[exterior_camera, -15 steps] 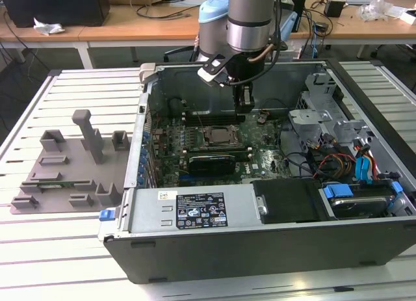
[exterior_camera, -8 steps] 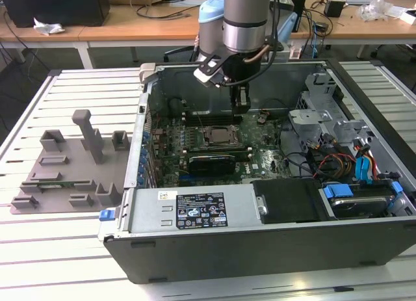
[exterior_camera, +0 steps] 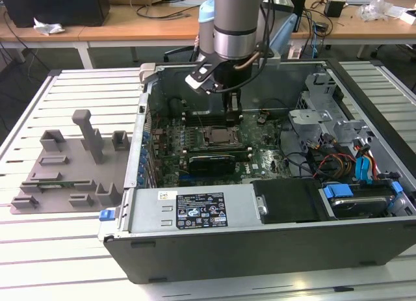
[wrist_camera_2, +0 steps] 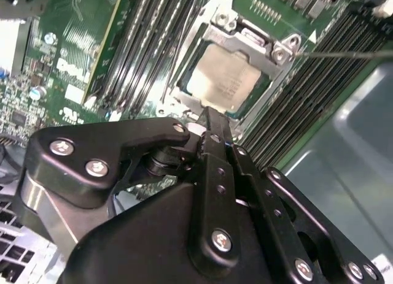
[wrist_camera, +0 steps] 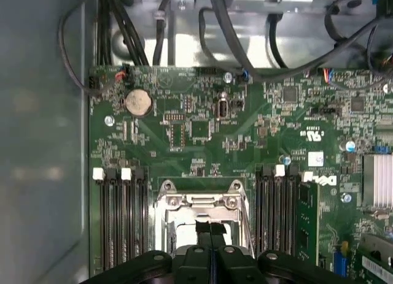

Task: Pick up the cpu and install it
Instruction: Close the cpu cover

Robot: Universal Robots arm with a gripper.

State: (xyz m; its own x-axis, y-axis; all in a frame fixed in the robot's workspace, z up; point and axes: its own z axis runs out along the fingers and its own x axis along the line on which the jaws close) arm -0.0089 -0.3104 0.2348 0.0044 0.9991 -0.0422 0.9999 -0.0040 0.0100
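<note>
Two fingers [wrist_camera_2: 215, 134] closed together, empty, at cpu [wrist_camera_2: 228, 81] edge; second wrist view shows cpu in socket [wrist_camera_2: 244, 40]

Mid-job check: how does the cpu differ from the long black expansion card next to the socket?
Shape: the cpu is a small square; the expansion card is a long narrow rectangle.
Colour: the cpu's top is silvery-white; the expansion card is black.
Seat: the cpu lies flat inside the metal socket frame; the expansion card sits beside that frame, outside it.
Both are on the motherboard inside the open case.
</note>
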